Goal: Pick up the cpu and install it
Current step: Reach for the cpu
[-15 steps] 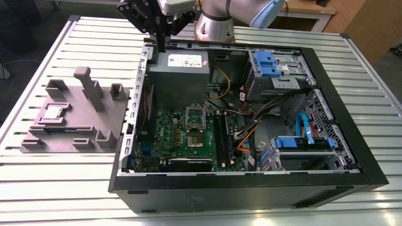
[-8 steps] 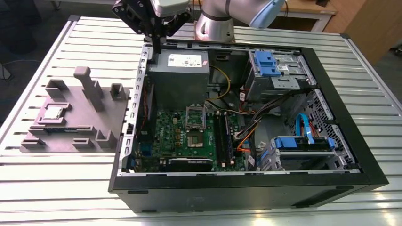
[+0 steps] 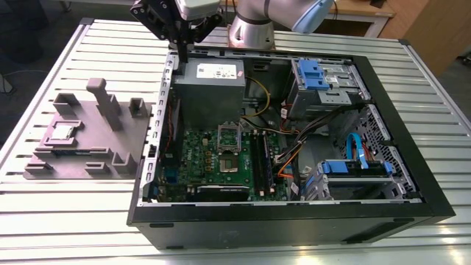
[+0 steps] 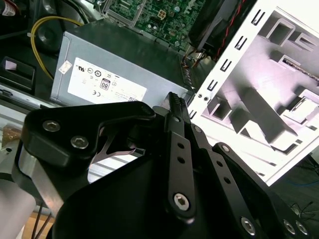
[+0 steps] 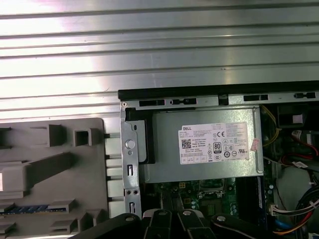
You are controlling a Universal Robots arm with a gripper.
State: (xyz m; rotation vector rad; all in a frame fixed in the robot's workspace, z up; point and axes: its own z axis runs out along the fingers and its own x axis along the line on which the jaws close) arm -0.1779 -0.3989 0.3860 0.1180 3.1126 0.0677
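Note:
The cpu (image 3: 63, 131), a small silvery square chip, lies in a recess of the grey holder block (image 3: 96, 138) on the exterior view's left, outside the computer case (image 3: 294, 221). My gripper (image 3: 178, 54) hangs over the case's back left corner, beside the grey power supply (image 3: 209, 83), well away from the chip. In the second wrist view the gripper (image 4: 172, 99) has its black fingers pressed together, shut with nothing between them. On the green motherboard (image 3: 191, 160) the socket (image 3: 229, 164) stands with its metal frame (image 3: 228, 134) flipped up.
The open case lies on a slatted metal table (image 3: 74, 221). Inside are blue drive cages (image 3: 316, 74), cable bundles (image 3: 294, 143) and black memory sticks (image 3: 259, 165). The holder block carries tall grey posts (image 3: 107, 105). The arm's base (image 3: 254, 27) stands behind the case.

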